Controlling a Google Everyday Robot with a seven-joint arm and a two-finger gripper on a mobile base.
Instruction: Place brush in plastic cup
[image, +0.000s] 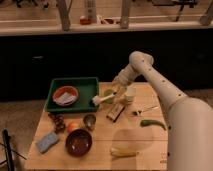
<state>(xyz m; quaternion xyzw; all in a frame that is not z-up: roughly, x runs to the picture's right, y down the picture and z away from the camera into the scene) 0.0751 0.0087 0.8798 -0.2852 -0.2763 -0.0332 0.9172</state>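
Here: wooden table (102, 142), dark wall (40, 65) behind; jaws by plastic cup (108, 94).

It looked like a lab mock-up of a kitchen. A wooden table (102, 134) bore a green tray (88, 85), a bowl (79, 142), a sponge (47, 141) and a banana (123, 152), and stood on a bare floor (20, 115) before a long dark counter (60, 55). The robot's gripper (116, 92) hung over the table's far side, just right of the tray.
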